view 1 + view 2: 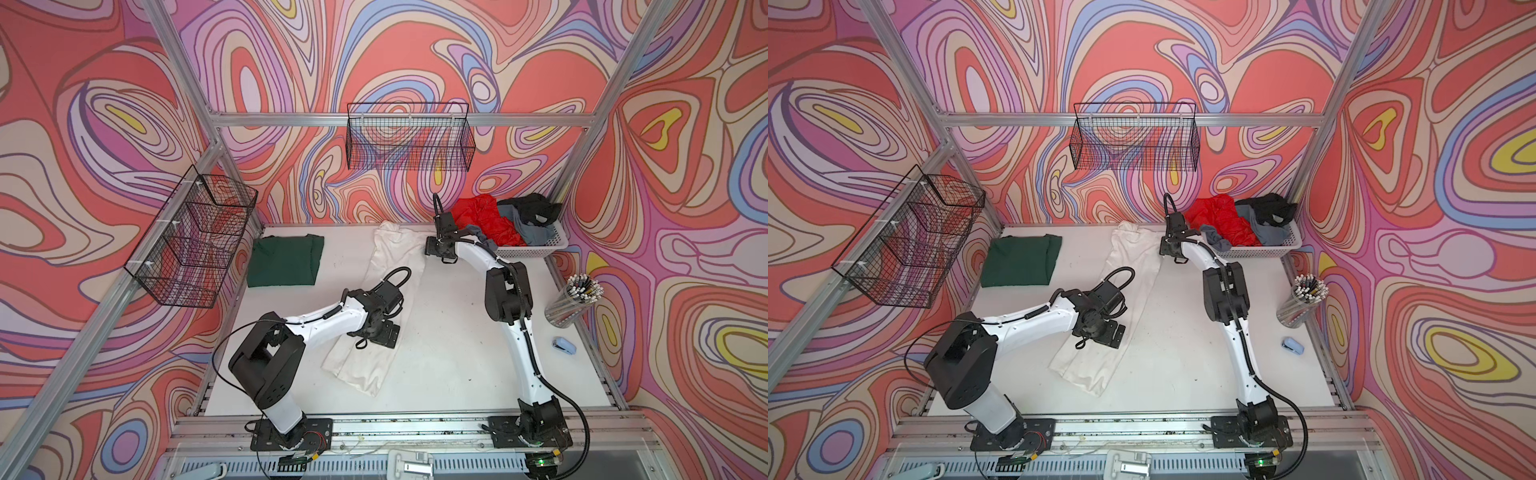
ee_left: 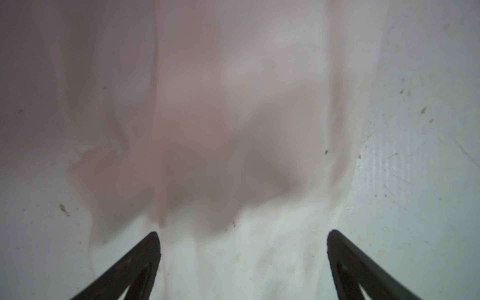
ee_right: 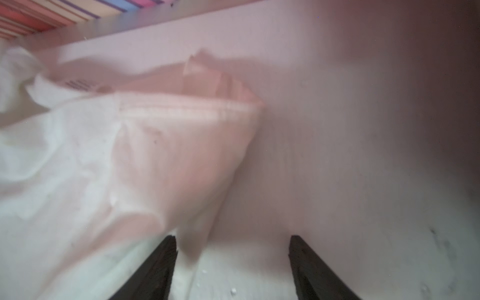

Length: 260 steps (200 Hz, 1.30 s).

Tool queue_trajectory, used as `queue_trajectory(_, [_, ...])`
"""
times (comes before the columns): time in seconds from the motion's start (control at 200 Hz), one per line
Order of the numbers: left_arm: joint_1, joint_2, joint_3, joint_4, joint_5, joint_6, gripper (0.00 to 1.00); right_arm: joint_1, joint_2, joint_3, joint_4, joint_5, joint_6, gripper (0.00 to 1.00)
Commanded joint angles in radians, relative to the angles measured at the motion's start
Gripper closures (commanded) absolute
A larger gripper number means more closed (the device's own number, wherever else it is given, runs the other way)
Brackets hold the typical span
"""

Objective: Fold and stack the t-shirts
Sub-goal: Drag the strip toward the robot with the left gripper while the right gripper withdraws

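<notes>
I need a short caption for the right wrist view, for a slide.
Open right tool over the white tabletop, beside a hemmed corner of the crumpled white cotton t-shirt.

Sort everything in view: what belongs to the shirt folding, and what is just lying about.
For the job: white t-shirt, lying in a long strip; dark green t-shirt, folded; red shirt, grey shirt and black shirt, heaped in the white basket.
Lying about: cup of pencils; blue stapler; black wire baskets on the walls.
</notes>
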State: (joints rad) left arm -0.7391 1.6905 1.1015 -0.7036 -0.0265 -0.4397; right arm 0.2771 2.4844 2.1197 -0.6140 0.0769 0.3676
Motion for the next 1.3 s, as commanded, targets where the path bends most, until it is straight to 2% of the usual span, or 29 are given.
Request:
queue_trajectory(0.0, [0.004, 0.057, 0.041, 0.026, 0.057, 0.043, 0.01, -0.015, -0.195, -0.103, 0.024, 0.022, 0.025, 0.25])
queue_trajectory(0.331, [-0.015, 0.213, 0.086, 0.096, 0.235, 0.027, 0.10, -0.106, -0.605, -0.624, 0.118, 0.101, 0.146, 0.24])
queue_trajectory(0.491, [-0.067, 0.265, 0.126, 0.088, 0.219, 0.016, 0.10, -0.113, -0.747, -0.761, 0.124, 0.120, 0.145, 0.24])
queue_trajectory(0.641, [-0.073, 0.308, 0.166, 0.151, 0.305, -0.034, 0.11, -0.112, -0.851, -0.864, 0.113, 0.136, 0.141, 0.24])
queue_trajectory(0.786, [-0.080, 0.344, 0.226, 0.171, 0.333, -0.053, 0.11, -0.115, -0.947, -0.992, 0.120, 0.152, 0.184, 0.23])
queue_trajectory(0.967, [-0.102, 0.390, 0.329, 0.169, 0.357, -0.036, 0.10, -0.118, -1.039, -1.132, 0.135, 0.112, 0.214, 0.24])
queue_trajectory(1.057, [-0.117, 0.395, 0.382, 0.156, 0.347, -0.019, 0.08, -0.118, -1.080, -1.189, 0.148, 0.064, 0.228, 0.24])
queue_trajectory(1.112, [-0.122, 0.374, 0.393, 0.146, 0.319, -0.017, 0.00, -0.118, -1.099, -1.218, 0.154, 0.024, 0.232, 0.24])
queue_trajectory(1.237, [-0.121, 0.291, 0.361, 0.119, 0.208, -0.026, 0.00, -0.116, -1.120, -1.271, 0.144, -0.055, 0.224, 0.23])
queue_trajectory(1.297, [-0.121, 0.245, 0.330, 0.101, 0.151, -0.030, 0.00, -0.102, -1.129, -1.289, 0.126, -0.076, 0.218, 0.18])
